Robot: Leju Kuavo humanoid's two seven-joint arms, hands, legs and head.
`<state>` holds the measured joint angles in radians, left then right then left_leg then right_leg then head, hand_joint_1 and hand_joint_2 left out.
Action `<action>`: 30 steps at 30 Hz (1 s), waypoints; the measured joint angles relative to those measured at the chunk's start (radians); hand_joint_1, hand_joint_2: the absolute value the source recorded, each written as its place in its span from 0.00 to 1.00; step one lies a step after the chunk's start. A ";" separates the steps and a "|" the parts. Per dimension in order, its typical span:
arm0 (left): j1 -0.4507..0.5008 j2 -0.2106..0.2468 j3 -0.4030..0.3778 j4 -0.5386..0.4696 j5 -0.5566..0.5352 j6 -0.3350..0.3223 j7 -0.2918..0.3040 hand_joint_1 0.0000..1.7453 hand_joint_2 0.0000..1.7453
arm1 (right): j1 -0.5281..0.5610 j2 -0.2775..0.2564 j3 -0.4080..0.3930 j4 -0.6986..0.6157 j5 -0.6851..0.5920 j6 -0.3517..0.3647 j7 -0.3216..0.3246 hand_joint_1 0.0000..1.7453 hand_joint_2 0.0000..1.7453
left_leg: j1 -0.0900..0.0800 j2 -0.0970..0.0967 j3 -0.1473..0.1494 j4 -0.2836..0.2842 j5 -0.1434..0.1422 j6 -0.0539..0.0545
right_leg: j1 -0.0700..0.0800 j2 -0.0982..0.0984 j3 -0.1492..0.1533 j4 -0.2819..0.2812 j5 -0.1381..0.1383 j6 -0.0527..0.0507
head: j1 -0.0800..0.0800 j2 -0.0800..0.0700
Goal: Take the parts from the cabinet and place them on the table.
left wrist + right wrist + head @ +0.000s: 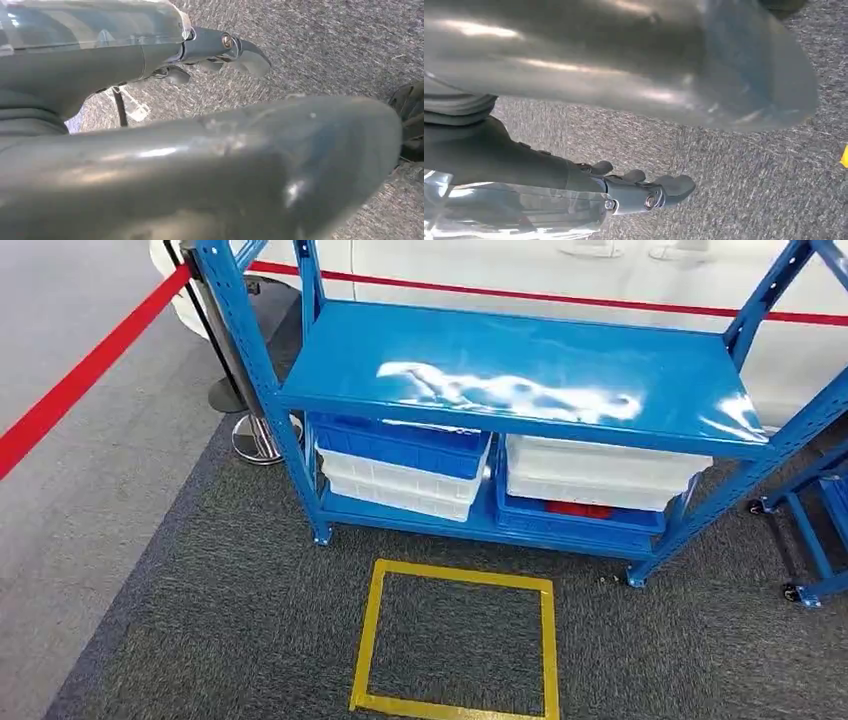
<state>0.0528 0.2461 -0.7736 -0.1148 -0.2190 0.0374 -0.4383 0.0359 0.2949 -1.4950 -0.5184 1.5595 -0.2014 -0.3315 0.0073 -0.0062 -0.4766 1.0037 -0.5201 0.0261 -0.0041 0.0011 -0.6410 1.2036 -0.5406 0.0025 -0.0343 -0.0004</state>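
Standing before the cabinet [520,380], we are at the approach step: left hand [200,135] and right hand [624,75] hang over carpet [749,175], fingers loosely apart, holding nothing. The parts (presumably in the low bins [400,465]) sit well beyond our fingers; next we must reach down.

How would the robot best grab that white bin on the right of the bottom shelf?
Probably by the white bin's front rim, coming in low from the open front of the rack. The shelf sits close above it and a blue bin lies under it, so sliding it forward looks easiest.
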 joint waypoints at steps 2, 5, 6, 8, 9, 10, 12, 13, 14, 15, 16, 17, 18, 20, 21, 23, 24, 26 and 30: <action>0.002 -0.001 -0.003 0.000 -0.002 0.000 0.000 0.00 0.00 | 0.003 -0.002 0.000 0.001 0.000 -0.002 0.000 0.00 0.00 | 0.000 0.000 0.020 -0.002 -0.019 -0.005 | 0.007 0.000 0.048 -0.145 0.093 -0.016 | 0.000 0.000; -0.006 -0.004 -0.006 -0.001 -0.005 0.000 0.001 0.00 0.00 | -0.001 -0.006 0.001 0.004 0.000 -0.006 0.000 0.00 0.00 | 0.000 0.000 0.034 0.002 -0.030 -0.028 | 0.018 0.001 0.042 -0.163 0.068 -0.027 | -0.005 0.000; -0.006 -0.005 -0.006 -0.002 -0.009 0.000 0.000 0.00 0.00 | 0.004 -0.006 0.001 0.006 0.000 -0.007 0.000 0.00 0.00 | -0.003 0.000 0.040 0.004 -0.027 -0.032 | 0.015 0.000 0.051 -0.166 0.064 -0.033 | -0.005 0.000; -0.006 -0.005 -0.008 -0.003 -0.011 0.000 -0.001 0.00 0.00 | 0.003 -0.006 0.002 0.009 0.000 -0.010 0.000 0.00 0.00 | 0.002 0.001 0.036 0.035 -0.038 -0.041 | 0.007 0.001 0.079 -0.182 0.064 -0.040 | -0.004 0.000; -0.009 -0.006 -0.008 -0.003 -0.012 0.001 -0.002 0.00 0.00 | 0.003 -0.007 0.003 0.009 0.000 -0.012 0.000 0.00 0.00 | 0.002 0.001 0.003 0.097 -0.048 -0.043 | 0.005 0.000 0.089 -0.187 0.061 -0.045 | -0.012 0.000; -0.009 -0.005 -0.008 -0.003 -0.013 0.001 -0.002 0.00 0.00 | 0.002 -0.008 0.004 0.010 0.000 -0.015 0.000 0.00 0.00 | 0.004 0.001 -0.047 0.175 -0.075 -0.050 | 0.004 -0.001 0.094 -0.188 0.058 -0.049 | -0.013 0.000; -0.008 -0.005 -0.008 -0.003 -0.014 0.001 -0.002 0.00 0.00 | 0.000 -0.009 0.006 0.015 0.000 -0.018 0.000 0.00 0.00 | 0.008 0.001 -0.137 0.299 -0.143 -0.064 | 0.002 0.000 0.104 -0.188 0.046 -0.049 | -0.013 0.000; -0.008 -0.005 -0.008 -0.003 -0.014 0.001 -0.001 0.00 0.00 | 0.001 -0.010 0.006 0.017 0.000 -0.018 0.000 0.00 0.00 | 0.010 0.002 -0.162 0.314 -0.145 -0.066 | 0.001 0.000 0.112 -0.188 0.039 -0.049 | -0.013 0.000; -0.007 -0.005 -0.008 -0.003 -0.015 0.000 0.001 0.00 0.00 | 0.001 -0.011 0.006 0.020 0.000 -0.019 0.001 0.00 0.00 | 0.012 0.002 -0.165 0.287 -0.116 -0.068 | 0.000 0.002 0.123 -0.188 0.032 -0.047 | -0.013 0.000; -0.006 -0.005 -0.008 -0.003 -0.017 0.001 0.004 0.00 0.00 | 0.001 -0.011 0.007 0.024 0.000 -0.021 0.001 0.00 0.00 | 0.014 0.002 -0.149 0.218 -0.054 -0.068 | -0.002 0.003 0.135 -0.188 0.024 -0.043 | -0.013 0.000; -0.005 -0.004 -0.008 -0.003 -0.017 0.001 0.008 0.00 0.00 | 0.001 -0.011 0.010 0.028 0.000 -0.024 0.001 0.00 0.00 | 0.015 0.002 -0.123 0.128 0.018 -0.067 | -0.003 0.004 0.149 -0.188 0.016 -0.039 | -0.014 0.000; -0.005 -0.003 -0.008 -0.003 -0.018 0.002 0.008 0.00 0.00 | 0.002 -0.013 0.012 0.031 0.000 -0.025 0.001 0.00 0.00 | 0.016 0.003 -0.103 0.050 0.080 -0.065 | -0.004 0.004 0.154 -0.188 0.008 -0.033 | -0.014 0.000; -0.005 -0.004 -0.008 -0.003 -0.021 0.002 0.009 0.00 0.00 | 0.001 -0.015 0.012 0.034 0.000 -0.027 0.001 0.00 0.00 | 0.012 0.005 -0.109 0.045 0.050 -0.059 | -0.002 0.004 0.157 -0.184 0.004 -0.028 | -0.011 0.000; -0.005 -0.003 -0.009 -0.003 -0.025 0.005 0.010 0.00 0.00 | -0.001 -0.018 0.014 0.040 0.000 -0.032 0.000 0.00 0.00 | 0.006 0.006 -0.108 0.033 0.062 -0.041 | 0.001 0.004 0.147 -0.184 -0.003 -0.015 | -0.012 0.000; -0.003 -0.003 -0.010 -0.004 -0.026 0.006 0.009 0.00 0.00 | 0.001 -0.019 0.014 0.042 0.000 -0.034 0.000 0.00 0.00 | 0.013 0.004 -0.105 0.030 0.069 -0.041 | 0.006 0.002 0.152 -0.180 -0.010 -0.025 | -0.008 0.000; -0.003 -0.003 -0.014 -0.004 -0.032 0.007 0.008 0.00 0.00 | 0.000 -0.023 0.015 0.045 0.000 -0.035 -0.001 0.00 0.00 | 0.007 0.004 -0.105 0.030 0.067 -0.039 | 0.003 0.003 0.154 -0.187 -0.006 -0.036 | -0.006 0.000; -0.003 -0.003 -0.015 -0.004 -0.032 0.008 0.008 0.00 0.00 | 0.000 -0.024 0.015 0.047 0.000 -0.035 -0.001 0.00 0.00 | 0.006 0.004 -0.104 0.030 0.065 -0.036 | 0.003 0.003 0.157 -0.191 -0.007 -0.035 | -0.007 0.000; -0.005 -0.003 -0.015 -0.005 -0.032 0.009 0.008 0.00 0.00 | -0.001 -0.026 0.016 0.050 0.000 -0.035 -0.001 0.00 0.00 | 0.004 0.004 -0.103 0.031 0.061 -0.029 | 0.002 0.002 0.162 -0.198 -0.006 -0.034 | -0.007 0.000; -0.006 -0.003 -0.015 -0.005 -0.032 0.009 0.008 0.00 0.00 | -0.001 -0.027 0.020 0.056 0.000 -0.035 -0.001 0.00 0.00 | -0.002 0.004 -0.099 0.032 0.055 -0.018 | -0.005 0.002 0.170 -0.210 -0.005 -0.003 | -0.007 0.000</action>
<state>0.0467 0.2430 -0.7889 -0.1194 -0.2510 0.0462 -0.4307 0.0353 0.2678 -1.4752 -0.4620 1.5595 -0.2365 -0.3326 0.0051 -0.0026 -0.5760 1.0353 -0.4650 0.0084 -0.0096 0.0032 -0.4714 0.9939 -0.5459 -0.0003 -0.0416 0.0000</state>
